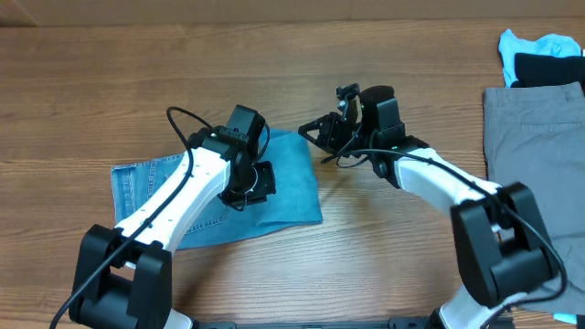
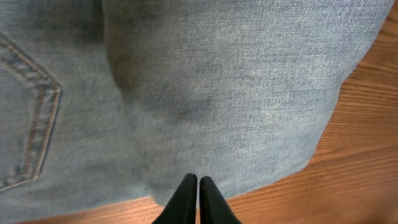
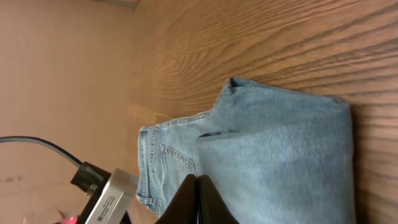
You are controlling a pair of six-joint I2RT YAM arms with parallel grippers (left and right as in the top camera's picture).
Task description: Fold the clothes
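The light blue jeans [image 1: 292, 183] lie folded into a compact stack on the wooden table, left of centre. My left gripper [image 1: 260, 180] hovers over the stack's near right part. In the left wrist view its jaws [image 2: 198, 180] are shut and empty at the edge of the denim [image 2: 217, 93], with a stitched pocket [image 2: 37, 118] at the left. My right gripper [image 1: 306, 130] is just beyond the stack's far right corner. Its jaws [image 3: 198, 180] are shut and empty, pointing over the jeans [image 3: 280, 143].
A grey garment [image 1: 535, 155] lies flat at the right edge. Black and light blue clothes [image 1: 544, 59] are piled at the far right corner. Bare wooden table [image 1: 137, 73] surrounds the jeans. The left arm's camera housing [image 3: 106, 193] shows in the right wrist view.
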